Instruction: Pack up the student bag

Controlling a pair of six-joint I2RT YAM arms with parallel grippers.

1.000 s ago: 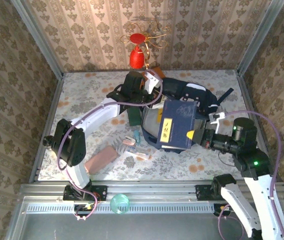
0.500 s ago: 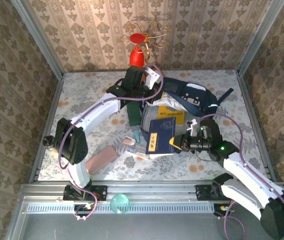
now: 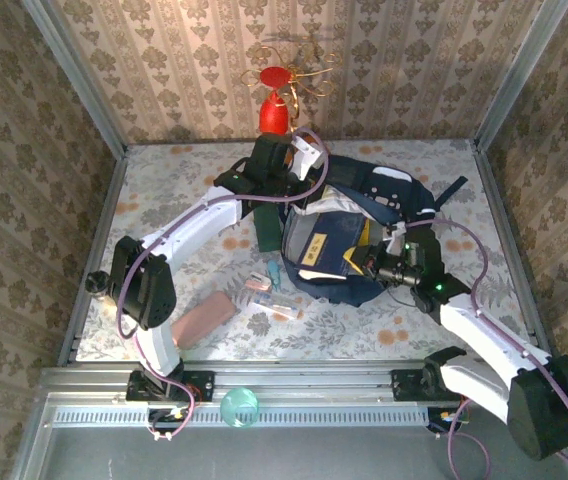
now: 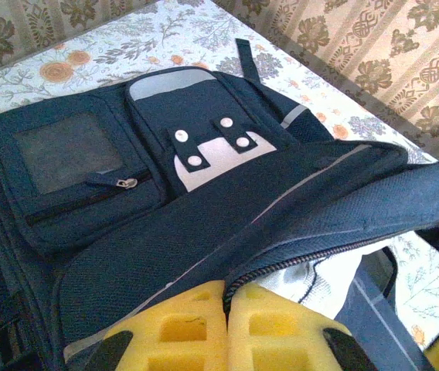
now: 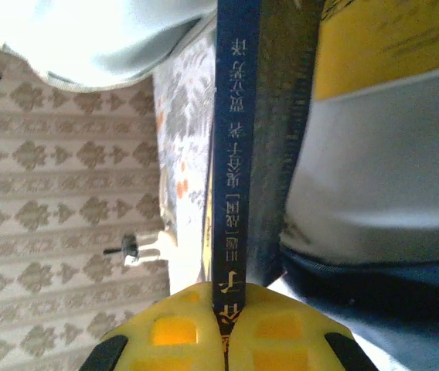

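One pinkish case [image 3: 204, 318] lies left of the student bag [image 3: 419, 200].

student bag [image 3: 404, 205] [image 4: 204, 232] | large dark navy fabric backpack, grey-white trim patches with snaps, front zip pocket, clear window pocket | lies front-up on floral table [image 3: 164, 190], right of centre | main zip open, zip edge raised, pale lining showing | dark blue book [image 3: 329, 245] at its mouth

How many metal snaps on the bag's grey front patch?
4 snaps on the grey patch of the student bag: two at its left, two at its right; none seem hidden.
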